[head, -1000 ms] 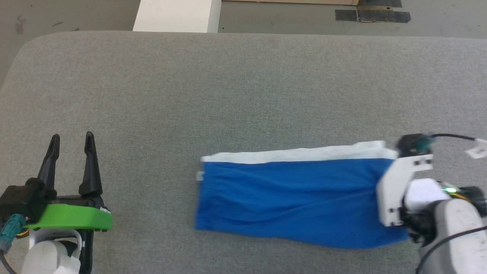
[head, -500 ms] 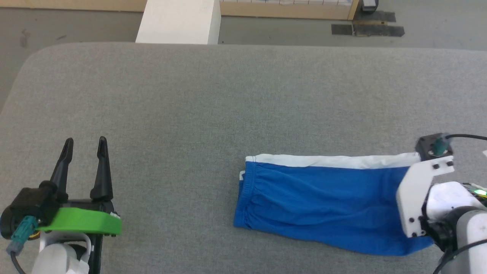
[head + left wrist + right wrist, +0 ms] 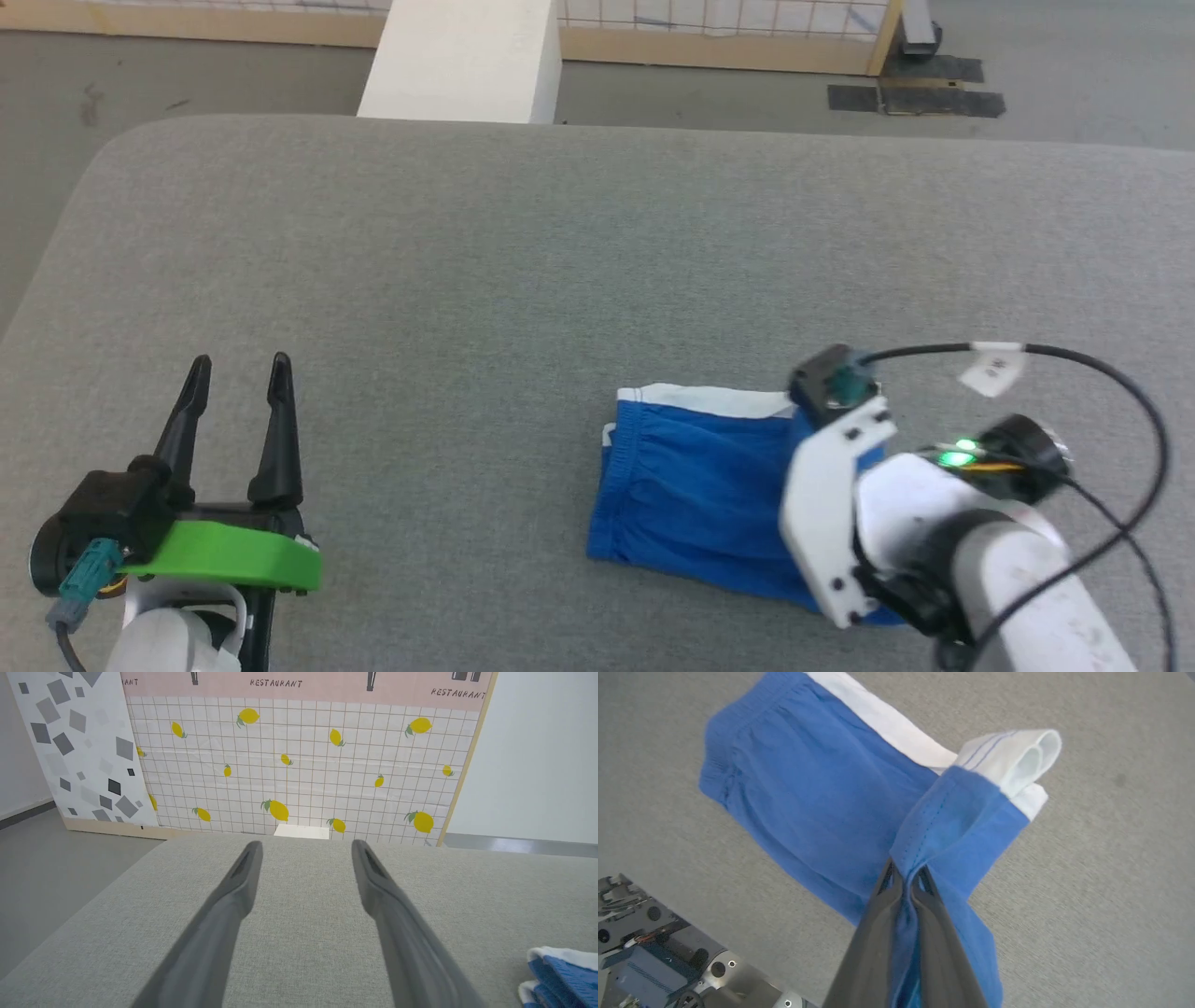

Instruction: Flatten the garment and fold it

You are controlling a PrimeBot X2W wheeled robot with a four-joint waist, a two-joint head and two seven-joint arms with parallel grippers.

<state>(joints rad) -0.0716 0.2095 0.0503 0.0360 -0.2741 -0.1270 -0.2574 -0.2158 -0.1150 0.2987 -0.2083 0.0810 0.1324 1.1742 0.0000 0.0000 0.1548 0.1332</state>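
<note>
Jaws of the right gripper (image 3: 903, 877), at five o'clock in the head view, pinch a raised blue fold of the garment (image 3: 691, 485), which lies on the grey table (image 3: 467, 233). At seven o'clock the left gripper (image 3: 240, 366) stands spread and empty. At twelve, beyond the table, is a white block (image 3: 467, 56).

Three Vantage Points

Head: high, looking down on the grey fabric-covered table (image 3: 467, 261). Left wrist: low, level, facing a lemon-printed gridded wall panel (image 3: 299, 765). Right wrist: close, steeply downward. Shared throughout: bright blue white-banded fabric shorts (image 3: 691, 476).
</note>
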